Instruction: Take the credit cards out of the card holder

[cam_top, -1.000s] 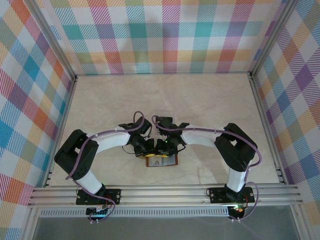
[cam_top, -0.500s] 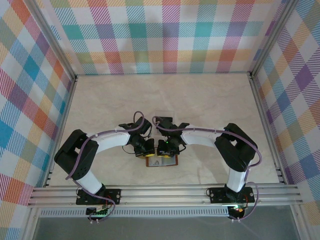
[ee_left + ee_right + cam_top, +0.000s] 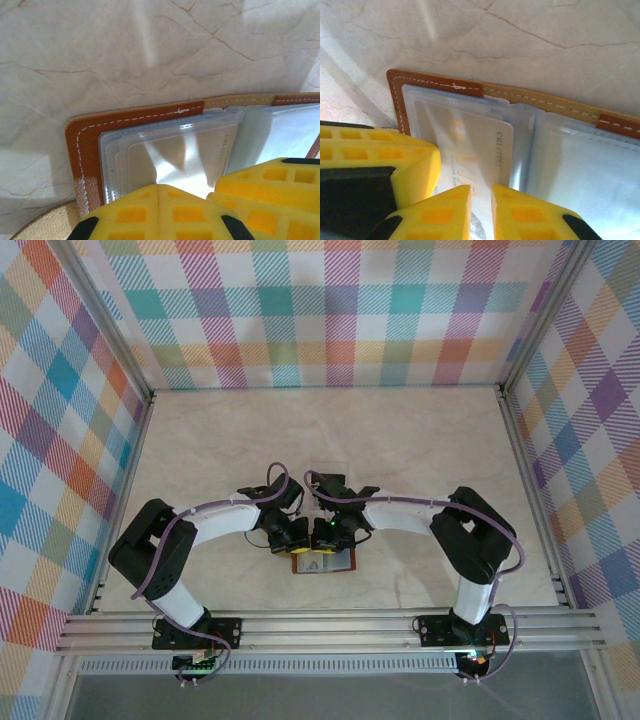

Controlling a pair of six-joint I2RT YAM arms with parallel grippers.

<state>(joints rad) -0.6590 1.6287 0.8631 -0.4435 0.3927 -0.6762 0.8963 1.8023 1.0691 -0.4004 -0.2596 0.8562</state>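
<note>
The card holder lies open and flat on the marble near the front edge, its brown stitched border framing clear plastic sleeves. A white credit card sits face-up in the left sleeve and is also visible from the left wrist as a pale credit card. My left gripper is shut, its tips resting on that sleeve. My right gripper stands right beside it over the card, jaws a narrow gap apart with the card's face showing between them. From above, the left gripper and right gripper almost touch.
The right sleeve of the holder looks empty. A small grey flat rectangle lies just behind the two wrists. Aluminium rails run along the front, and plaid walls enclose the table on three sides.
The right gripper's jaws have drawn closer together. Both arms stay almost where they were over the card holder.
</note>
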